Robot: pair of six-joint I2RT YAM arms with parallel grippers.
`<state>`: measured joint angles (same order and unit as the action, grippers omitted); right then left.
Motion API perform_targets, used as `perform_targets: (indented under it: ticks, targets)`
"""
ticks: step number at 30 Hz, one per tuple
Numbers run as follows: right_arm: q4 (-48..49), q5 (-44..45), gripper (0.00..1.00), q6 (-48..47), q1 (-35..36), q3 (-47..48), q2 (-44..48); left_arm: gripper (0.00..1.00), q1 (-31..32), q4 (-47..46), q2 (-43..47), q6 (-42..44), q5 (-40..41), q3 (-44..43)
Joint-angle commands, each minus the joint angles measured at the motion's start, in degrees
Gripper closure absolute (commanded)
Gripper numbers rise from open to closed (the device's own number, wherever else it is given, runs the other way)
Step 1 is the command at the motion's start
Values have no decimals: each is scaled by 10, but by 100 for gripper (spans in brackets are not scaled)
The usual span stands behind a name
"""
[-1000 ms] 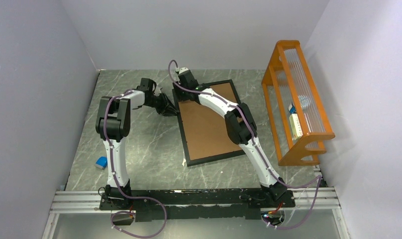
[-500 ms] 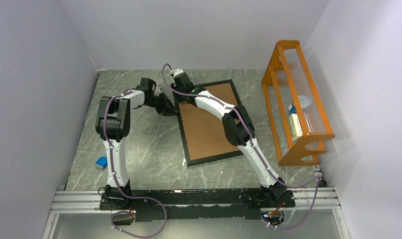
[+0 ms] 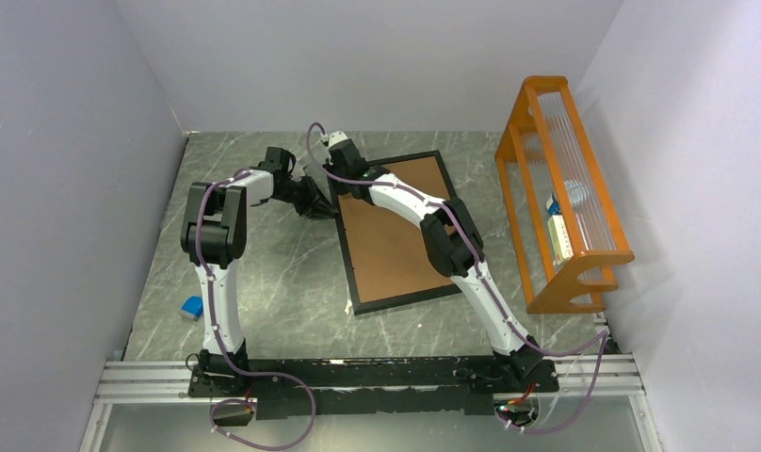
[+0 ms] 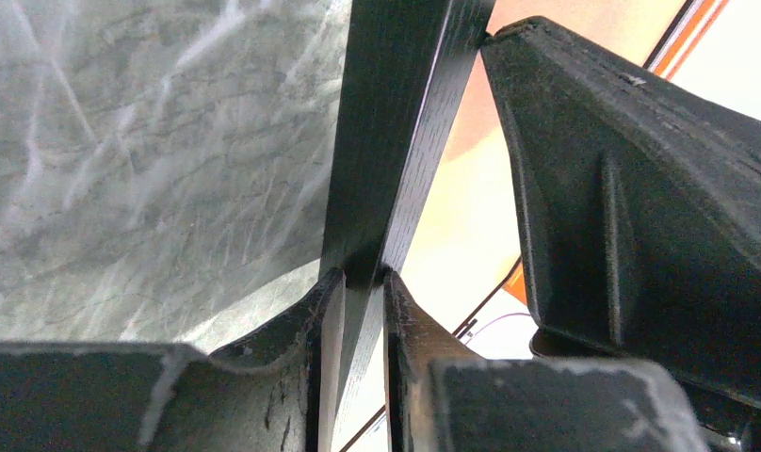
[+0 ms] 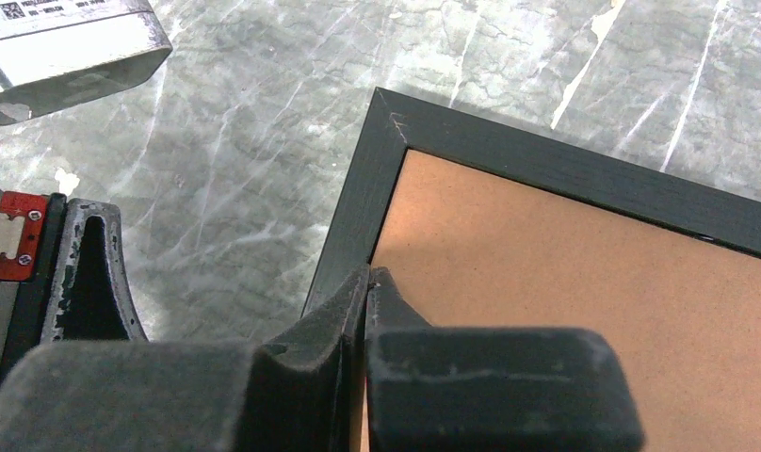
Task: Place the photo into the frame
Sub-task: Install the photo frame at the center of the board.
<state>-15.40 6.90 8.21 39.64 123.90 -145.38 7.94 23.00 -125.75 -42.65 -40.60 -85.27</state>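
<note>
The black frame (image 3: pixel 405 299) lies face down on the marble table, with a brown backing board (image 3: pixel 396 235) filling it. The photo is hidden. My left gripper (image 3: pixel 322 204) is shut on the frame's left rail; the left wrist view shows both jaws clamped on the black rail (image 4: pixel 396 122) at my left gripper (image 4: pixel 363 282). My right gripper (image 3: pixel 341 181) is shut, with its tips (image 5: pixel 367 273) on the seam between the frame rail (image 5: pixel 358 188) and the backing board (image 5: pixel 565 301), just near of the far left corner.
An orange wooden rack (image 3: pixel 565 188) stands along the right wall. A small blue object (image 3: pixel 192 305) lies near the left arm's base. Grey walls close in the table at left, back and right. The two grippers sit close together.
My right wrist has shifted a little to the left over the frame's far left corner. The left arm and the frame have not visibly moved.
</note>
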Motion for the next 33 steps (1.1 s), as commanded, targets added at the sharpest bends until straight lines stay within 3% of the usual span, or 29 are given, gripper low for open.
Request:
perform_targets:
  ticks: [1, 16, 33]
  targets:
    - [-101, 31, 99, -3, -21, -15, -17, 76, 5, 68, -38, 34, 86, 17]
    - [-94, 64, 100, -34, -29, -82, 0, 78, 4, 85, -38, 30, 113, 18]
    - [-229, 110, 100, -75, -33, 25, -71, 78, 3, 88, -42, 33, 110, 16]
